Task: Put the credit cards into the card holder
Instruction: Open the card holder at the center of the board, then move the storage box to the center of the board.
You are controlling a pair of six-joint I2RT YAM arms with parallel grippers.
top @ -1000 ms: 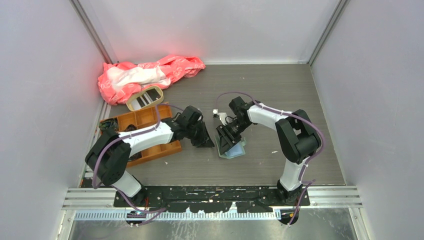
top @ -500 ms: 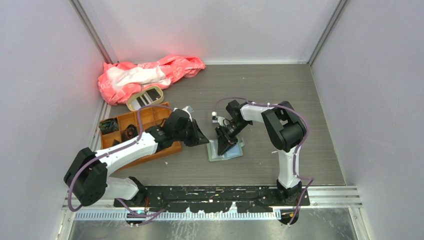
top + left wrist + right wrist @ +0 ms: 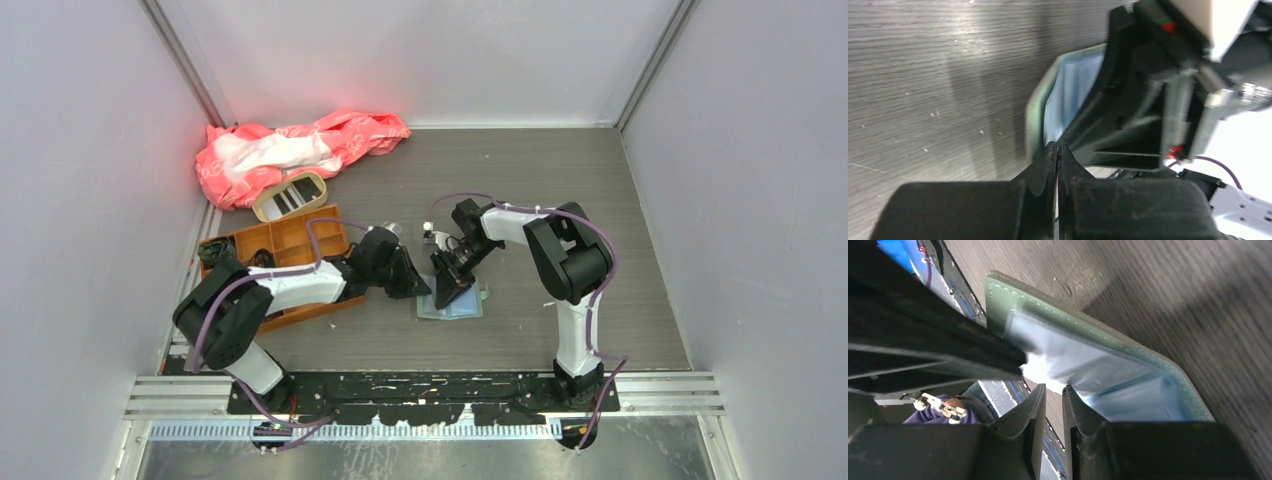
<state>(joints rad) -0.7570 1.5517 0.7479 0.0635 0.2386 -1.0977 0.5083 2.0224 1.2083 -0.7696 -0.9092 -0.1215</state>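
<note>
The card holder [image 3: 468, 308] lies open at the middle of the table [image 3: 560, 200], the right gripper [image 3: 444, 298], jaws a slit apart, over its middle and the left gripper [image 3: 420, 288], jaws together, at its 9 o'clock, so the crowded fingers may collide or shove it askew.

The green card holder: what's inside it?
Pale blue clear pockets line the card holder. The right gripper covers part of it, so whether any cards sit inside cannot be seen.
</note>
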